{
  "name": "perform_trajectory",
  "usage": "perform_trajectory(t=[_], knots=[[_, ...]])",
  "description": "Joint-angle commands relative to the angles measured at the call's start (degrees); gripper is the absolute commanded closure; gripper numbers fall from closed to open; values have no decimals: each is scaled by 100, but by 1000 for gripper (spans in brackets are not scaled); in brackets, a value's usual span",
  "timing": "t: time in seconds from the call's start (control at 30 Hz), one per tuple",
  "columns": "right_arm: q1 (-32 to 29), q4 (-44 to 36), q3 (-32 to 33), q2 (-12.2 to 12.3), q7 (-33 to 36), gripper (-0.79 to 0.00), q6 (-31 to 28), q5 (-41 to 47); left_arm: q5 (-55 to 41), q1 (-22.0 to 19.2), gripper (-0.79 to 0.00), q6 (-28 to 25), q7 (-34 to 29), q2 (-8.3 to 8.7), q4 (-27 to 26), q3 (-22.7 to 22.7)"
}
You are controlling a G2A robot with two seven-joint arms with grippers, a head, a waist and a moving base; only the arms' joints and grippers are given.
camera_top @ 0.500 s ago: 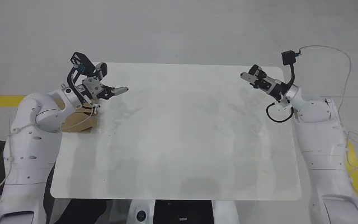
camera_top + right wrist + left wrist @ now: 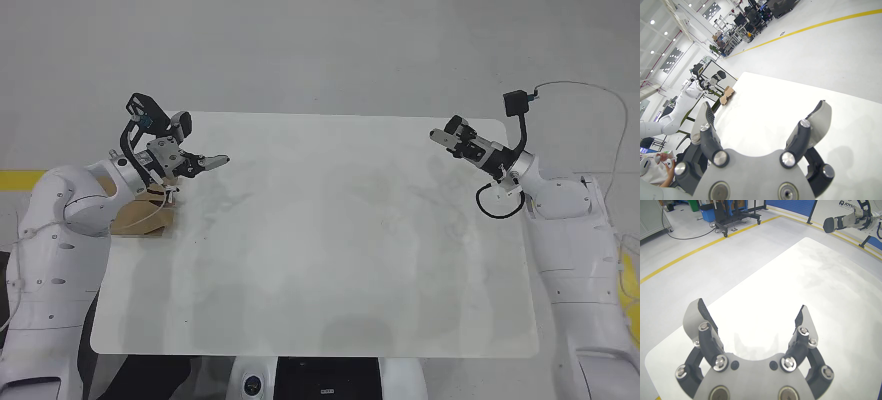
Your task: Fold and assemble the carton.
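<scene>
Your carton (image 2: 140, 217) lies on the table (image 2: 330, 290), at its edge on the robot's left, tucked partly beneath the left arm's wrist, and it looks not yet assembled. The left gripper (image 2: 214, 160) hangs over the table just inward of that edge, jaws spread and empty, likely readied for a grab. Over the table's far corner on the opposite side, the right gripper (image 2: 441, 135) waits, likewise spread and empty, probably kept clear until a second hold is needed.

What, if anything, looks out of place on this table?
The cardboard carton lies at the table's left edge, seemingly overhanging it, beneath the left arm. The left claw and right claw are both open and empty, neither touching it.
</scene>
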Motion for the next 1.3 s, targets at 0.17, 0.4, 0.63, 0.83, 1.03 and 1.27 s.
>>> perform_trajectory(t=[0.17, 0.4, 0.63, 0.83, 1.03, 1.27], knots=[[0, 0, 0, 0, 0, -785, 0, 0, 329, 214, -785, 200, 382, 14, -216, -109], [0, 0, 0, 0, 0, -785, 0, 0, -945, 206, -785, 272, -373, 79, 69, -375], [0, 0, 0, 0, 0, -785, 0, 0, -2604, -189, -785, 246, -2090, 221, 679, -575], [0, 0, 0, 0, 0, -785, 0, 0, -3853, -653, -785, 97, -3530, 393, 1421, -705], [0, 0, 0, 0, 0, -785, 0, 0, -4588, -1089, -785, 616, -4112, 523, 2174, -754], [0, 0, 0, 0, 0, -785, 0, 0, -4813, -1691, -785, 982, -4478, 696, 3145, -767]])
